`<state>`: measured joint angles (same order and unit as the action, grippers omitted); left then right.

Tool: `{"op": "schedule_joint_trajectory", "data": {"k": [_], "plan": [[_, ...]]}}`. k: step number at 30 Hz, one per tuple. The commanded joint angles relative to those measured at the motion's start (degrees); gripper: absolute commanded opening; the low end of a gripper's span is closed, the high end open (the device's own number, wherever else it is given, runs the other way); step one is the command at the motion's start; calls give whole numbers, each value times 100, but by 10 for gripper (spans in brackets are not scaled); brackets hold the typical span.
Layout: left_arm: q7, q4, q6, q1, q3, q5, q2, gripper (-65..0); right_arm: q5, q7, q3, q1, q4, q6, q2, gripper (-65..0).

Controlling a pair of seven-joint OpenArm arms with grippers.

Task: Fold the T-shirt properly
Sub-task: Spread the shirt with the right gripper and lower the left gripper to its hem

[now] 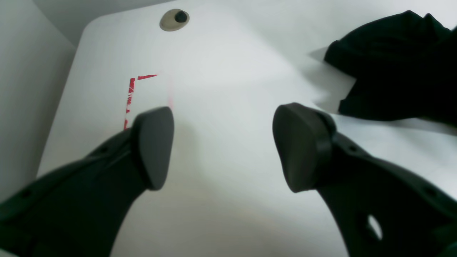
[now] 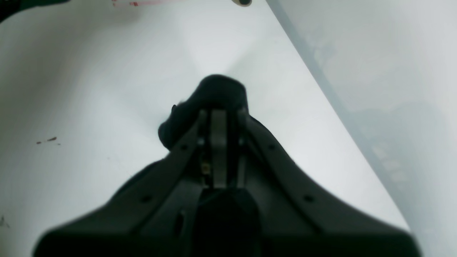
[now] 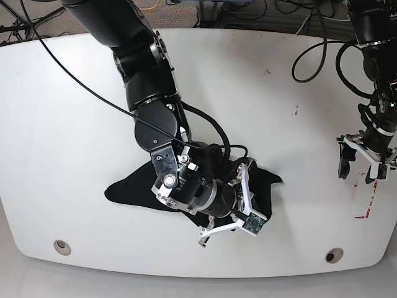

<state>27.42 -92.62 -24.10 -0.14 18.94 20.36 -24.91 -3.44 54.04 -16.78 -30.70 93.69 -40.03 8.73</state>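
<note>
**Right claw clenched on black cloth while left arm hangs free at table's edge**

In the base view, your T-shirt (image 3: pixel 133 189) lies crumpled low in the middle of the white table (image 3: pixel 62 112), a dark heap spreading from lower left of centre toward the right, most of its middle hidden under the right arm (image 3: pixel 146 81). That arm reaches down from the upper left of the frame, and its wrist sits right over the cloth.

The right wrist view puts the right gripper (image 2: pixel 221 92) at the centre of the frame, jaws pressed together with a bunched fold of the T-shirt (image 2: pixel 178 121) pinched at the tips and lifted clear of the tabletop (image 2: pixel 89 89) behind it. A few small dark specks (image 2: pixel 48 140) mark the table at the left edge.

Your left gripper (image 3: pixel 363 160) hangs at the far right of the base view, well apart from the shirt. In the left wrist view its two dark pads (image 1: pixel 153 146) stand wide apart with only bare table between them, grasping nothing. Red tape marks (image 1: pixel 130 96) show left of centre, a round grommet (image 1: pixel 174 19) sits at the top, and one edge of the T-shirt (image 1: pixel 392 67) fills the upper right corner.
</note>
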Motion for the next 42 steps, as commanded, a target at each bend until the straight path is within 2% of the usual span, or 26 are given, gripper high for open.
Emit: {"op": "schedule_joint_trajectory", "data": {"k": [1,5,12,18,22,24,32,42], "plan": [[-171,-96,-12,-104,18,70,-81,-217,-47,-99,328,-108,183,3,27,-629],[-171,-105,-12,-104,-149,78,60,-217,-73,16,732,129,569,3,-78,-629],[-171,-88,-12,-148,-711,52,157,-215,-56,112,943,463,868,3,-552,-629],[-188,-88,-12,-157,-1300,78,183,-215,-56,112,1357,894,1282,16,-640,-629],[-188,-8,-3,-245,-1599,43,420,-215,-56,112,1656,1131,1457,16,-825,-629],[-188,211,-3,-386,-1687,43,631,-215,-56,104,1787,1263,1537,16,-904,-629],[-197,1425,-3,-1045,-1705,43,957,-215,-100,104,2218,1536,1748,16,-930,-629],[-373,2594,-3,-1696,-1740,43,1018,-215,-109,95,2368,1870,1915,3,-1018,-629]]}}
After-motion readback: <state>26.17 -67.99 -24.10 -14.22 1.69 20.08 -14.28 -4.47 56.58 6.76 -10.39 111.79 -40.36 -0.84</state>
